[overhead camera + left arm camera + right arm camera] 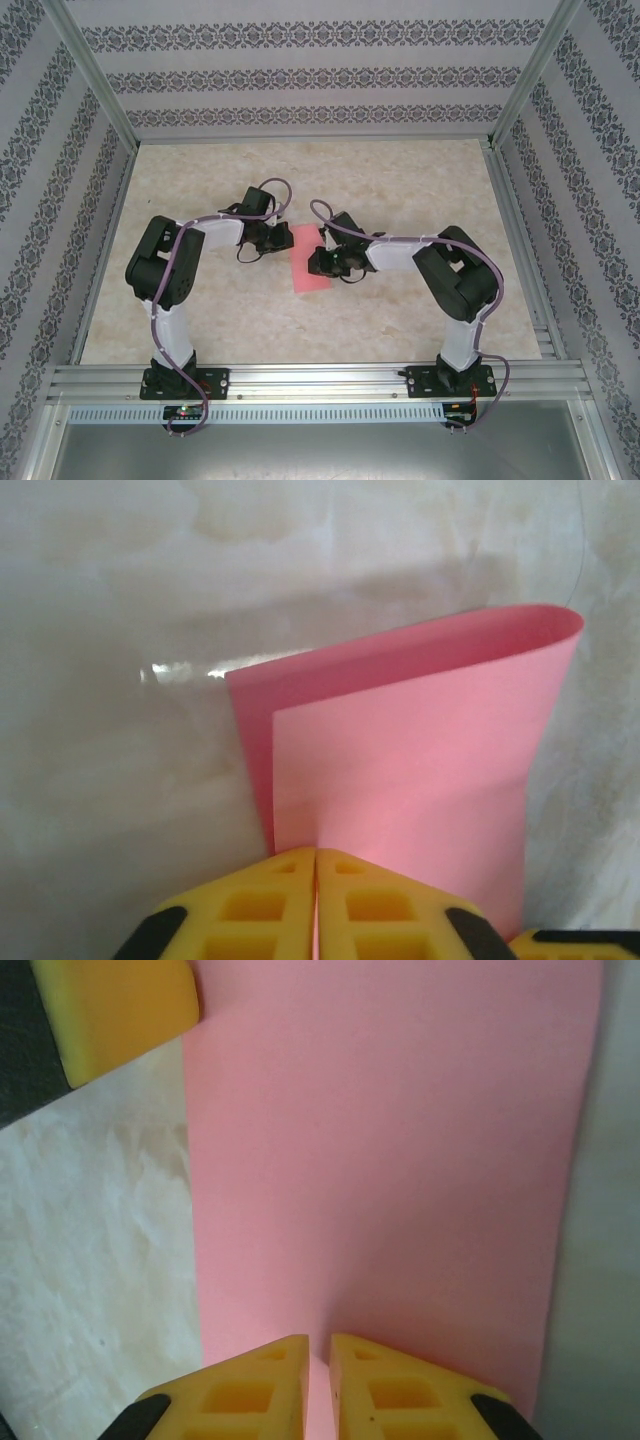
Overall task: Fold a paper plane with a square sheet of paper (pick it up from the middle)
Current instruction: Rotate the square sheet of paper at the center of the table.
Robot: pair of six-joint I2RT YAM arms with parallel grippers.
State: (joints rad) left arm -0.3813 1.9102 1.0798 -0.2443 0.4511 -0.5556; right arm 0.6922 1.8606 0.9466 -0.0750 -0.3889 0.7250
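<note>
- The square sheet of paper (305,272) is salmon pink and sits in the middle of the pale table (420,190), between the two arms
- From the top camera, the left gripper (280,240) is at the left side of the sheet, at its far part
- The right gripper (320,262) is at the right side of the sheet, a bit nearer to the arm bases
- The two grippers are near each other, with the pink paper between them
- In the left wrist view, the sheet (400,770) is bent over on itself, so one layer lies on top of another
- The bend at the far right is round and soft, not pressed flat
- The top layer is lighter pink and the layer under it looks darker
- The left gripper (316,852) has its yellow fingers (250,910) pressed together, and the paper lies under their tips, so it is not pinching the paper
- In the right wrist view, the sheet (390,1160) spreads flat and smooth away from the fingers
- The right gripper (319,1340) has its yellow fingers (400,1395) almost together, with just a thin slit, and pink paper shows in the slit, so it looks slightly open over the sheet
- A yellow pad (120,1005) sits at the top left of that view, just beside the far corner of the paper
</note>
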